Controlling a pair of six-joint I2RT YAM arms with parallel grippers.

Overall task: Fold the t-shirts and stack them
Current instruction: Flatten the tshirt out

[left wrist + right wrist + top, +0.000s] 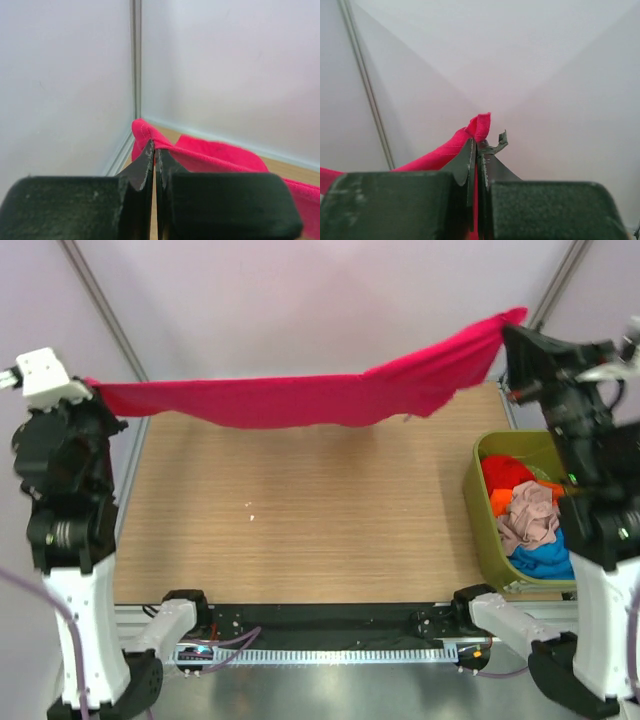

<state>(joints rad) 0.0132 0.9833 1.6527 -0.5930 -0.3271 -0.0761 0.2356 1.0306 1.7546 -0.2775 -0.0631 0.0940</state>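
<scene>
The crimson-red t-shirt [300, 400] hangs stretched in the air across the back of the table, sagging in the middle. My left gripper [92, 388] is shut on its left end, high at the far left; the left wrist view shows cloth [210, 155] pinched at the tips of that gripper [155, 147]. My right gripper [508, 332] is shut on the right end, higher at the far right; the right wrist view shows the cloth [447, 150] caught at the tips of the right gripper [477, 144]. Orange-red [505, 475], beige-pink [530, 518] and blue [545, 558] t-shirts lie bunched in the tub.
The olive-green tub [487, 530] stands at the table's right edge. The wooden table [300, 520] lies below the hanging shirt. White walls with metal corner posts close in the back and sides. A torn strip of pad sticks out from a right fingertip [500, 142].
</scene>
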